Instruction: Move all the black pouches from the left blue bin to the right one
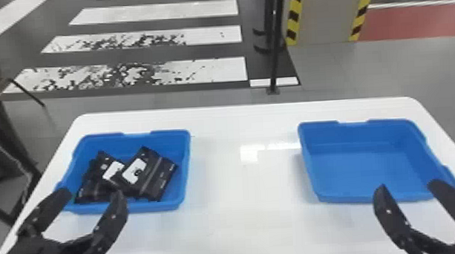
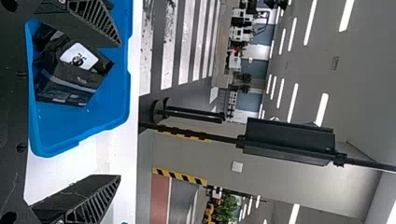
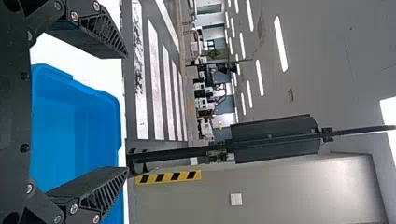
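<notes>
the black pouches [image 1: 149, 177] lay overlapped in the left blue bin [image 1: 151, 207], one slanting across its neighbour, their white labels [image 1: 134, 171] facing up. the left gripper [image 1: 92, 194] hung by that bin's near rim, fingers spread wide with nothing between them; the right gripper [image 1: 408, 185], also wide apart and empty, was at the near side of the right one [image 1: 362, 169], which held no pouch.

the pouches looked light and soft, not fragile — likely to fold or sag under a pinch, and perhaps a bit slick on the surface. the upper one seemed the better first pick: a grip across its middle, well in from the corners, should have kept it from sliding out or dragging its neighbour along.
</notes>
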Tool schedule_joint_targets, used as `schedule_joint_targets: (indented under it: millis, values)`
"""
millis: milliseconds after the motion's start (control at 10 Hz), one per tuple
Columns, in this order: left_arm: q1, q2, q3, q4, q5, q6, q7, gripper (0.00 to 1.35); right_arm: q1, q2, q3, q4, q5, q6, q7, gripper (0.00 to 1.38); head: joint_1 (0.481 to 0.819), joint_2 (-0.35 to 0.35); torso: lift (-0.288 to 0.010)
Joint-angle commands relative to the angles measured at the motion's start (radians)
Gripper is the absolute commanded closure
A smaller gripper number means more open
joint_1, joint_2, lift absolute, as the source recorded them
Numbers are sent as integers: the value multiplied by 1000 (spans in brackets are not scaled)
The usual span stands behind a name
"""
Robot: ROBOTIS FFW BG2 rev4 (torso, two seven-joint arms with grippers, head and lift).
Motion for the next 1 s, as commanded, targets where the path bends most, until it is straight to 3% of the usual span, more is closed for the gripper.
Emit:
schedule_joint_targets:
  millis: [0, 400, 600, 800, 900]
  values:
    - [-1, 0, 0, 0, -2, 5, 0, 33, 0, 1, 0, 0, -4, 0, 0, 173, 695, 39, -140]
    - [-21, 11, 12, 17, 4, 17, -1, 38, 0, 1, 0, 3, -8, 0, 0, 173, 695, 46, -140]
    - [-67, 8, 32, 32, -28, 98, 3, 56, 0, 1, 0, 3, -12, 0, 0, 173, 695, 50, -140]
    - [-168, 40, 22, 108, -28, 169, 2, 98, 0, 1, 0, 5, -14, 0, 0, 173, 695, 65, -140]
    - [-222, 52, 16, 120, -48, 272, 3, 98, 0, 1, 0, 5, -16, 0, 0, 173, 695, 71, -140]
